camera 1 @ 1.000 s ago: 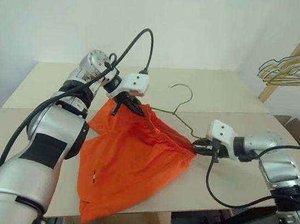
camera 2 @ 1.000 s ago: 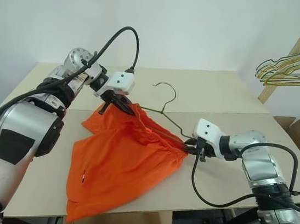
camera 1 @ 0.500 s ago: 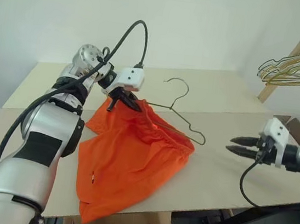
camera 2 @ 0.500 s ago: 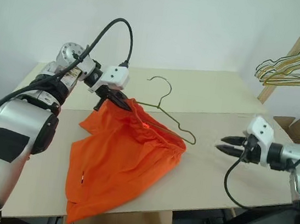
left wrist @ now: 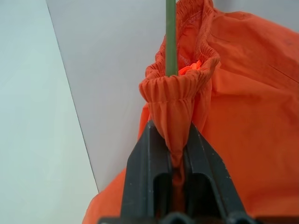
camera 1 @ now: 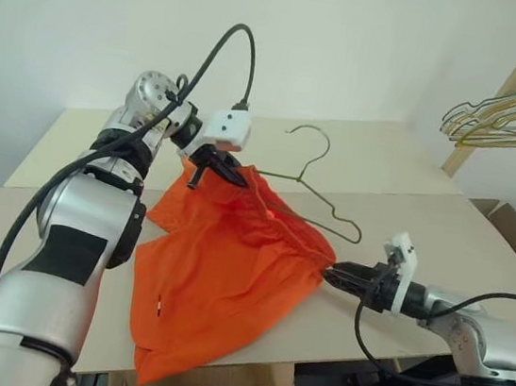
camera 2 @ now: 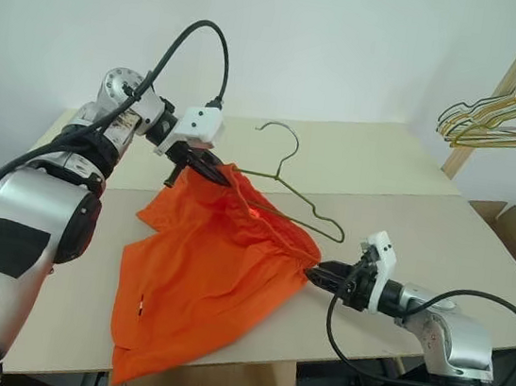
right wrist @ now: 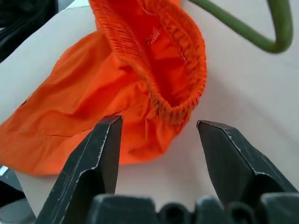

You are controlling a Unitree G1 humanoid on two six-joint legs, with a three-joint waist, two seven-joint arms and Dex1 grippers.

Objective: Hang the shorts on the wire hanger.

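Swinging back in from the right, the right tool (camera 2: 316,273) now sits spread at the shorts' (camera 1: 219,274) near-right waistband corner on the table (camera 1: 405,231), while the left tool (camera 1: 226,169) pinches the far corner beside the hanger (camera 1: 321,187).

Head pair: high behind the table (camera 1: 479,246), looking forward and down; the right eye shows the same scene shifted sideways.
Left wrist: close along the left gripper (left wrist: 180,140), facing the shorts (left wrist: 243,116) and the hanger (left wrist: 170,37) wire.
Right wrist: low, close along the right gripper (right wrist: 159,140), facing the shorts' waistband and the hanger's bend.
Shared: all four show shorts, hanger and tabletop.
Head pair only: hanger bunch (camera 1: 511,117), far right of the table.
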